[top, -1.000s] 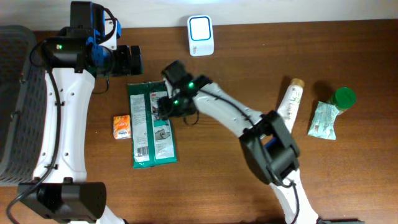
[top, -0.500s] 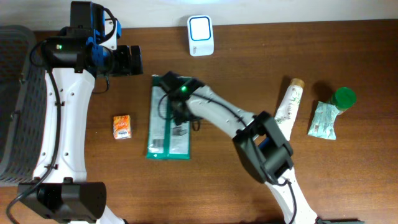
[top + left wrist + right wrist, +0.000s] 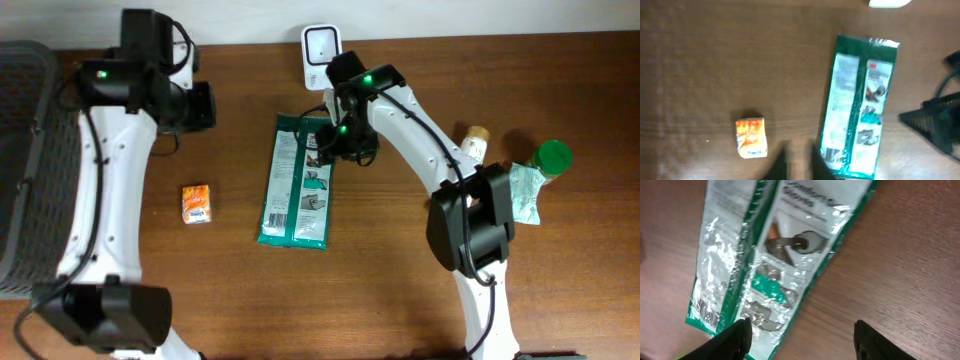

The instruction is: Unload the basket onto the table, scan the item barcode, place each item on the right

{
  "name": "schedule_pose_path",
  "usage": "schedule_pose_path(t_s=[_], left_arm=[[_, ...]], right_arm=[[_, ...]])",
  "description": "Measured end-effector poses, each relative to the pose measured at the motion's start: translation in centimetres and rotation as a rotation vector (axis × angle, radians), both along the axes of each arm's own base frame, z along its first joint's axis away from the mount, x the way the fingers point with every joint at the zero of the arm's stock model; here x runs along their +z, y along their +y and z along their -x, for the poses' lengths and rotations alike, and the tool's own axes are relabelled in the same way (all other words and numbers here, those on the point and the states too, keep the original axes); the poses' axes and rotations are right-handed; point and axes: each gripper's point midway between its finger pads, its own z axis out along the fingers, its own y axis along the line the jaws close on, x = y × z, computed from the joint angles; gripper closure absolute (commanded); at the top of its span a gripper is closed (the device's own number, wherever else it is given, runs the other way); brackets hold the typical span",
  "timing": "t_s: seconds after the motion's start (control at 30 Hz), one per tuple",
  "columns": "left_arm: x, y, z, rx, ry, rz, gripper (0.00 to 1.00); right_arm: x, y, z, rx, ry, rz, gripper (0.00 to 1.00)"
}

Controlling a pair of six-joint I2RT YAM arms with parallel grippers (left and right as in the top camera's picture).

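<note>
Overhead view: the green glove pack is lying flat on the table, with its upper end just under the right hand. Right wrist view is showing that hand's fingers standing wide with nothing between them; the pack is lying below and ahead of them, apparently untouched. The left hand is sitting pinched closed and empty, with the pack well off to its right and a small orange box on the table below. The scanner is sitting just beyond the right hand, on the side away from the pack.

Risks as I'm reading them:
- What looks like the barcode is sitting at the pack end farthest from the right hand and the scanner. Grabbing the near end probably means swinging the whole pack round, so it may be flopping or folding on the way.
- The pack is thin glossy film lying flat, so the fingers may be skidding across it or pinching only a wrinkle. It could then be slipping out mid-lift.
- The film is crinkling and glaring, so a bent code is likely giving no read.
- The right arm is crowding the scanner and could be knocking it.
</note>
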Motion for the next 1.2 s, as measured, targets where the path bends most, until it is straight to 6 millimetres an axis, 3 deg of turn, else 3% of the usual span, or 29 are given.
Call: schedule_pose_path(t_s=[0.17, 0.23, 0.33, 0.43, 0.53, 0.6, 0.67, 0.87, 0.97, 1.2], left_arm=[[-8.9, -1.9, -0.6, -0.018, 0.166, 0.094, 1.00], [-11.1, -3.0, -1.2, -0.043, 0.154, 0.125, 1.00], [-12.6, -5.0, -1.8, -0.122, 0.135, 0.153, 1.00], [-14.5, -9.2, -2.7, -0.296, 0.091, 0.160, 1.00], [-15.9, -12.1, -3.1, -0.393, 0.067, 0.157, 1.00], [-17.9, -13.4, -3.1, -0.432, 0.088, 0.155, 1.00], [-19.8, -13.9, -2.8, -0.443, 0.120, 0.152, 1.00], [-20.6, -15.4, -2.6, -0.481, 0.118, 0.143, 1.00], [-22.3, -13.5, -1.3, -0.364, 0.222, 0.077, 1.00], [-22.4, -11.5, 2.3, -0.101, 0.439, 0.091, 1.00]], right_arm=[[-0.7, -2.0, 0.1, -0.079, 0.097, -0.102, 0.44], [-1.2, -1.6, 0.9, -0.075, 0.128, -0.114, 0.46], [-2.4, -1.0, 1.1, -0.090, 0.135, -0.129, 0.46], [-3.9, -1.1, 2.1, -0.109, 0.177, -0.128, 0.46], [-4.2, -1.2, 2.1, -0.112, 0.176, -0.130, 0.46], [-4.2, -1.4, 1.9, -0.117, 0.176, -0.132, 0.46], [-4.2, -1.9, 1.6, -0.133, 0.177, -0.136, 0.46], [-4.1, -2.5, 1.3, -0.142, 0.176, -0.143, 0.46], [-4.1, -2.2, 0.6, -0.137, 0.143, -0.156, 0.45], [-4.0, -1.8, -0.4, -0.069, 0.072, -0.179, 0.45]])
